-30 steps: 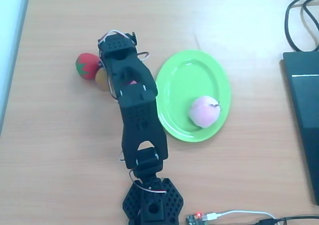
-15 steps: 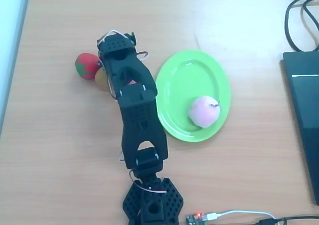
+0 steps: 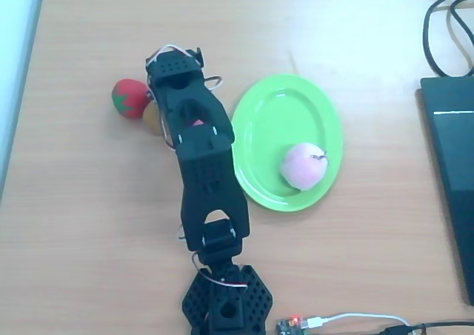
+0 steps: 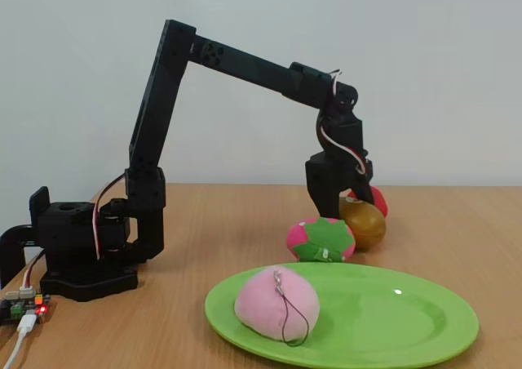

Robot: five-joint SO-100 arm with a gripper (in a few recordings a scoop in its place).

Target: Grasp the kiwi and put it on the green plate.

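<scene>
One black arm, one lime plate and three or four soft toy fruits on a pale wooden table [image 3: 89, 224].

The small brown egg-shaped soft kiwi [image 4: 364, 224] sits on the wood, touching the red strawberry toy with green felt leaves [image 4: 320, 238] and well clear of the glossy lime-green oval plastic plate with a raised rim [image 4: 408, 316]. On that plate lies one pale pink plush peach [image 4: 276, 304] with a thin dark loop of cord. A further red, rounded thing [image 4: 375, 199] peeks out behind the kiwi. The matte black two-finger gripper [image 4: 333, 196] hangs right above the kiwi's near end; its jaws stand part open. From overhead, the kiwi [image 3: 152, 117] shows beside the arm.
</scene>
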